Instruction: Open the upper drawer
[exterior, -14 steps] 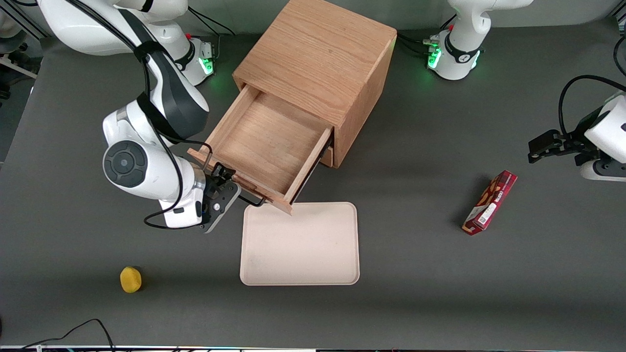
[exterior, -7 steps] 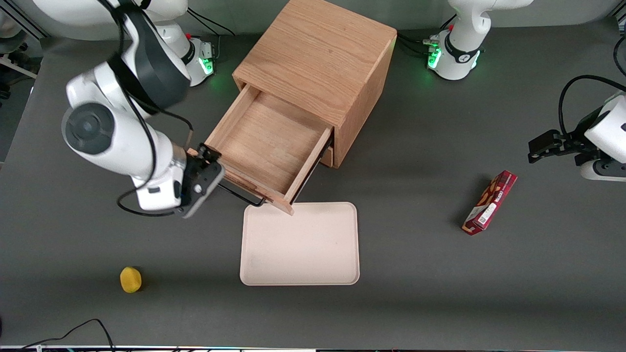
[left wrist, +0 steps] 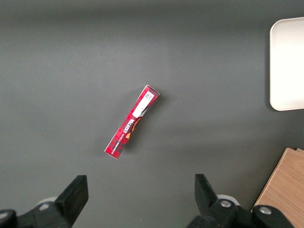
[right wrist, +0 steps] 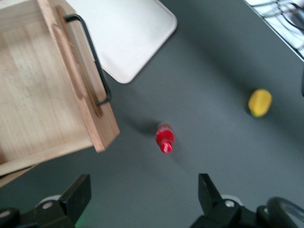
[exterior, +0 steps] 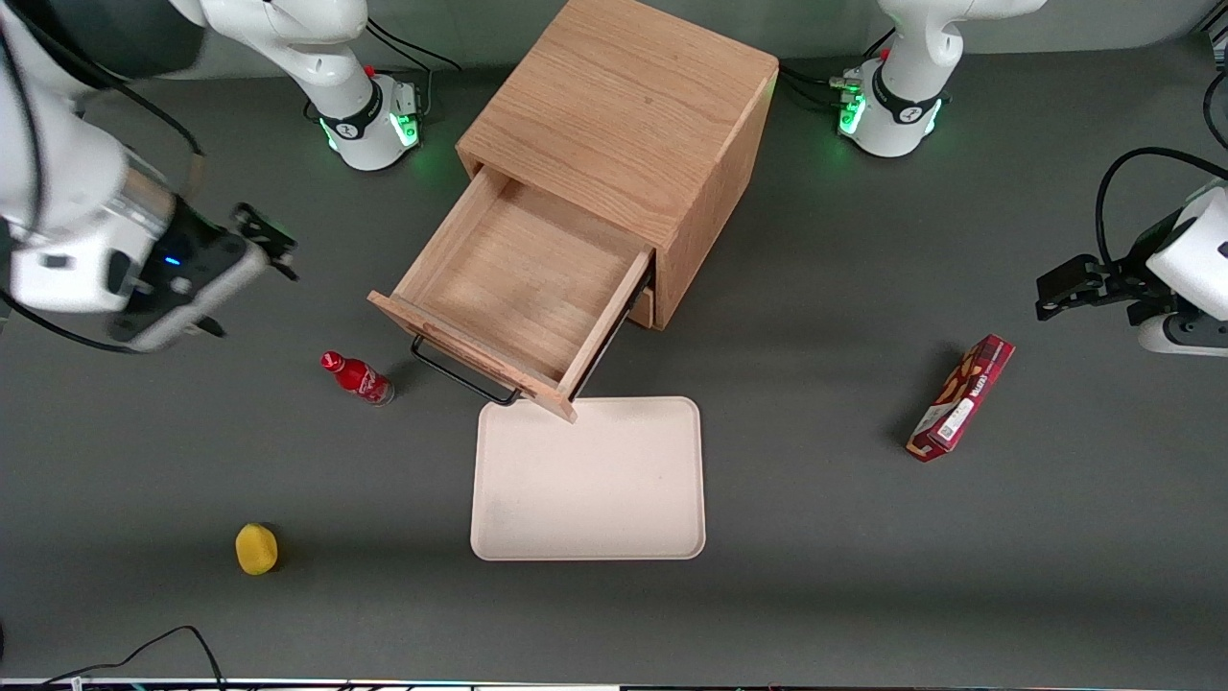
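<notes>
The upper drawer (exterior: 518, 278) of the oak cabinet (exterior: 624, 125) stands pulled far out, its shallow wooden box bare inside. Its black bar handle (exterior: 465, 379) faces the front camera and nothing holds it. The drawer (right wrist: 42, 95) and handle (right wrist: 92, 61) also show in the right wrist view. A sliver of the lower drawer (exterior: 641, 305) shows beneath it, closed. My right gripper (exterior: 251, 293) hangs high above the table, well off toward the working arm's end from the drawer front. It is open and empty, with wide-spread fingers (right wrist: 78, 190) over bare table.
A small red bottle (exterior: 357, 377) stands beside the drawer front, between it and my gripper. A beige tray (exterior: 587, 478) lies just in front of the drawer. A yellow object (exterior: 256, 548) sits nearer the front camera. A red box (exterior: 961, 396) lies toward the parked arm's end.
My gripper has left the drawer handle, risen and swung away toward the working arm's end of the table. The drawer stays pulled out. The red bottle, hidden by the arm before, now shows.
</notes>
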